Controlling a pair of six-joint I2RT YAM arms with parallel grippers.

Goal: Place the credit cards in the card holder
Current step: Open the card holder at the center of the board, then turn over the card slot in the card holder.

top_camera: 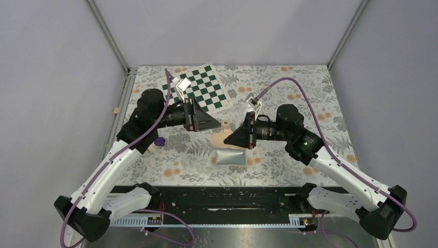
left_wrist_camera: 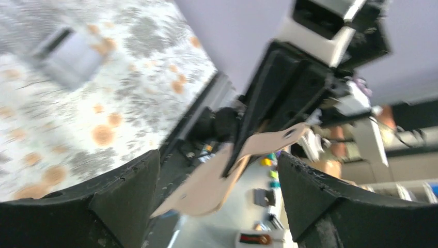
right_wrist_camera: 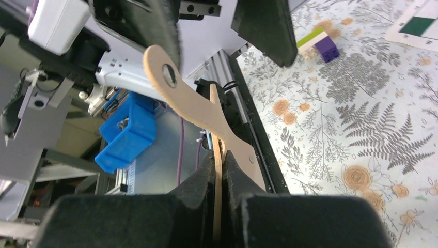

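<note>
Card holder (top_camera: 221, 137) is up off the table (top_camera: 289, 82), dead centre of the overhead view, hanging between the two arms. The right gripper (right_wrist_camera: 219, 165) has it pinched tight along one thin edge at the bottom middle of its own camera view, and the tan flap with the snap hole sticks out toward the upper left. The left gripper (left_wrist_camera: 216, 157) is spread wide, one finger either side of the wallet, and as far as I can tell through the blur it isn't touching it.

The pale greyish rectangle at the bottom of the wallet in the overhead view is part of the wallet itself, not the credit cards. I can't make the cards out well enough to be sure of them, or to count them.

My read is that the job right now is getting the wallet open. If so, I'd have the left close on the free flap near the snap hole, not on both layers, then peel it away gently while the right just holds. Pull too hard and that thin edge could slip out. Keeping it low over the cards would also make the next reach short.
</note>
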